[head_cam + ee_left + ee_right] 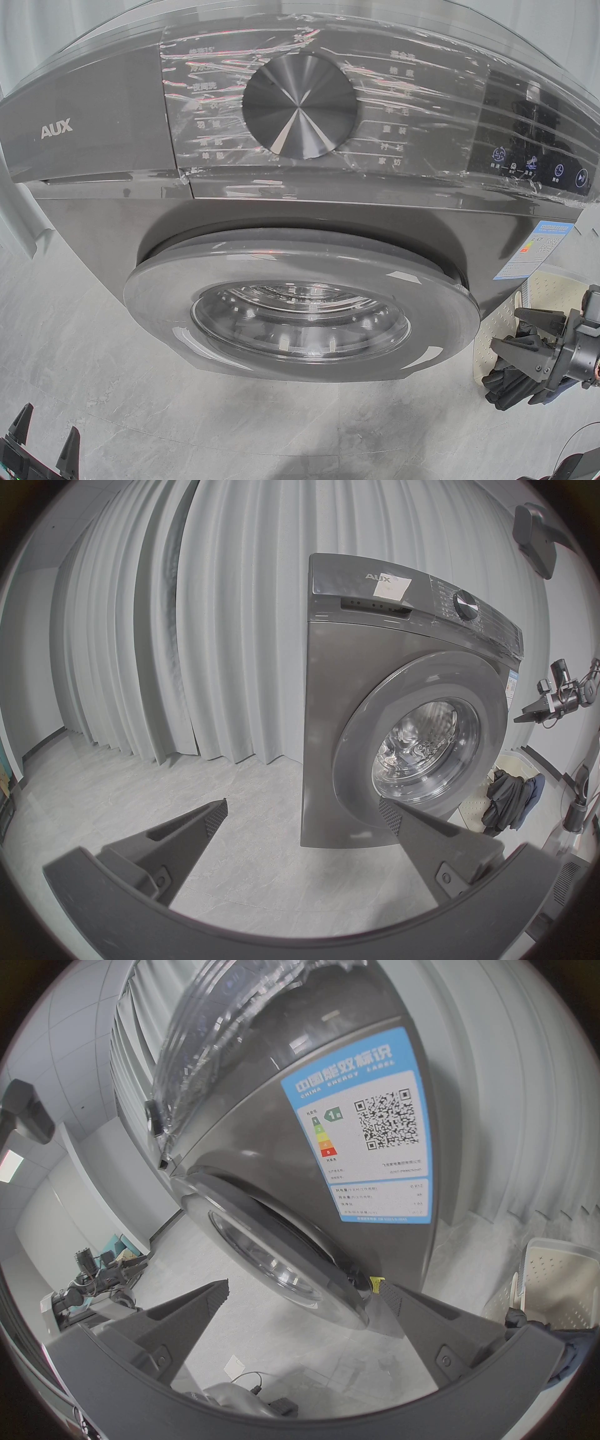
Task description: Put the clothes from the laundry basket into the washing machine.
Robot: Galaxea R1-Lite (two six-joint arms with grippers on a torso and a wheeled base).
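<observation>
Right gripper, wide and empty, hangs by the clothes on the laundry basket; with the washing machine door only slightly ajar, a carried load would likely jam.

Head cam close on washing machine, looking down; L wrist cam farther, R near; all share door.

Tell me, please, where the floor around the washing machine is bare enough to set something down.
The tiled floor in front of the washing machine is bare, between its door and the left tool; so is the stretch beside it toward the curtain. The other side is crowded: the laundry basket, draped clothes and the right tool.
</observation>
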